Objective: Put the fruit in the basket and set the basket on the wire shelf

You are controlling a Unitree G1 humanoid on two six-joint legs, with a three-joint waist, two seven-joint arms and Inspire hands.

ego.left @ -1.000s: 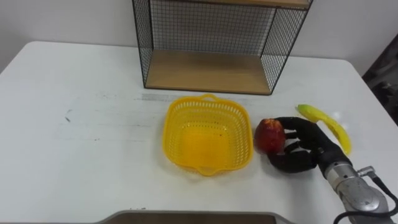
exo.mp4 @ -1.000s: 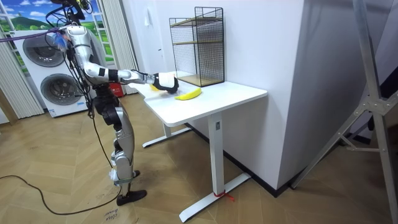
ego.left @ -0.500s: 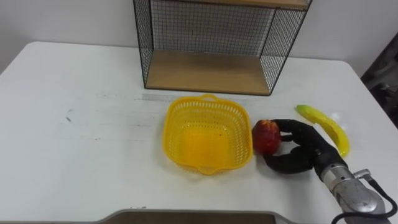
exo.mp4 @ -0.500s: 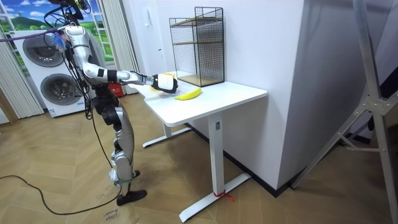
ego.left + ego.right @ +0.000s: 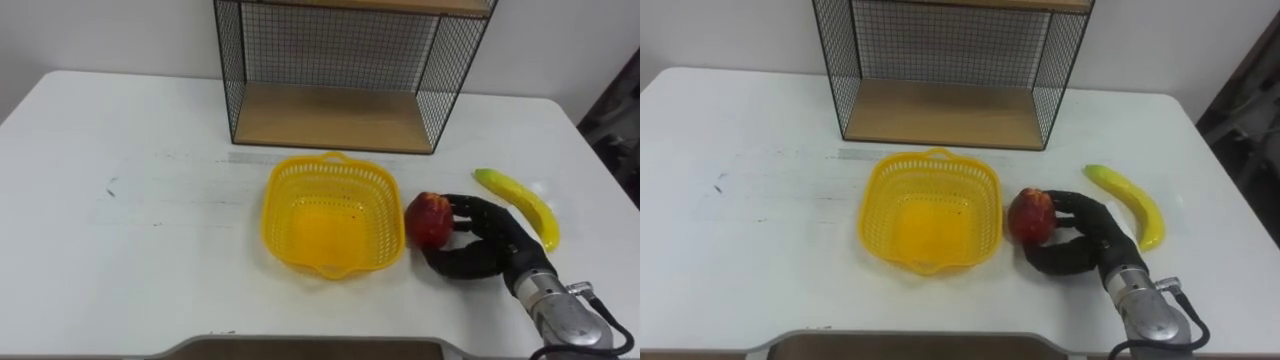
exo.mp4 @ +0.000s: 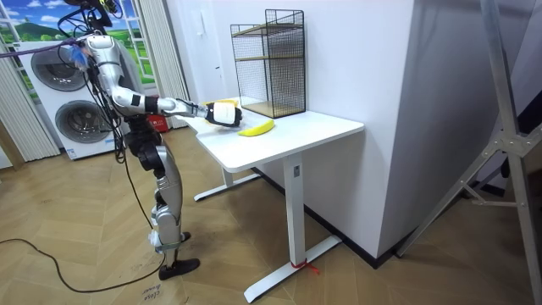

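The right hand (image 5: pixel 490 250) has its black fingers (image 5: pixel 468 207) curled around one red apple (image 5: pixel 430 218), low on the white worktop (image 5: pixel 120 250). Just left of the fingers sits one empty yellow basket (image 5: pixel 285 190), and to their right lies one banana (image 5: pixel 520 203). Beyond them stands one wire shelf (image 5: pixel 330 115). Loading the apple seems the step in hand; next, it needs lifting leftward over the basket's rim.
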